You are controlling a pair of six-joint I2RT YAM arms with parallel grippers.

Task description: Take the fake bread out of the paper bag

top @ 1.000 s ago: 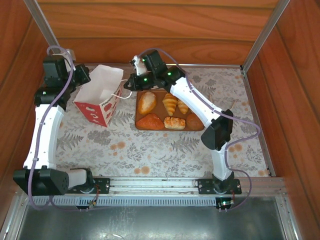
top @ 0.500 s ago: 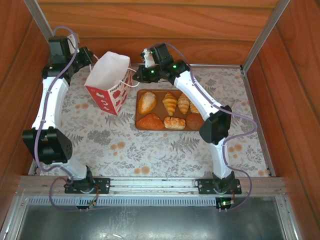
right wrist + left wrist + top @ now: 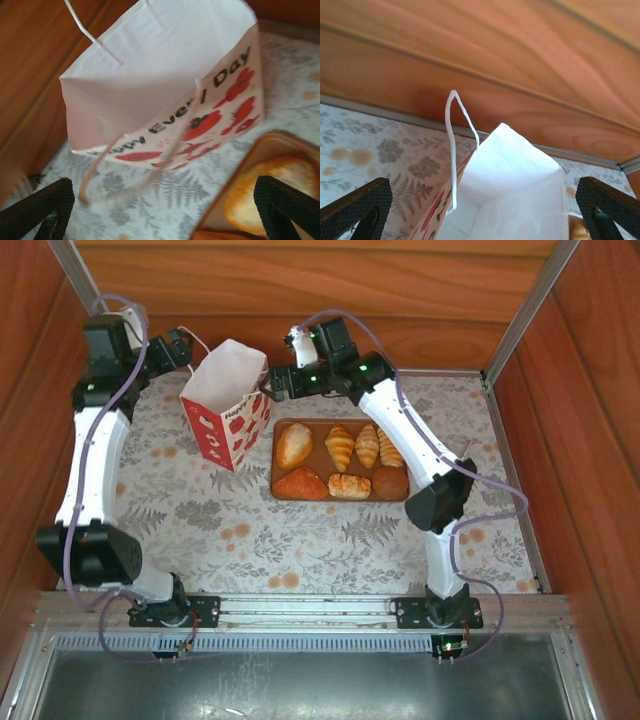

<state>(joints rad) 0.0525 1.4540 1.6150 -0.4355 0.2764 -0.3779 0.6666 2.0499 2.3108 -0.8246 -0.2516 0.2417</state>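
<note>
The paper bag (image 3: 228,405) stands upright at the back of the table with its mouth up, white with red fruit print and lettering. In the left wrist view the bag (image 3: 515,185) shows a bare white inside. My left gripper (image 3: 180,346) is open just behind the bag's left rim, its fingers (image 3: 362,212) wide apart around the mouth and one cord handle (image 3: 452,150) standing free. My right gripper (image 3: 276,386) is open beside the bag's printed side (image 3: 200,110), a cord handle (image 3: 95,170) looping loosely in front of it. Several fake bread pieces (image 3: 340,447) lie on the brown tray (image 3: 277,458).
Wooden walls close in the back (image 3: 330,300) and both sides. An oval loaf (image 3: 270,200) on the tray lies close to my right fingers. The floral tablecloth (image 3: 300,540) stretches in front of the tray toward the arm bases.
The bag has shifted back and to the right and now stands more upright. My left arm has stretched back with it, and my right gripper has pulled back and risen a little.
</note>
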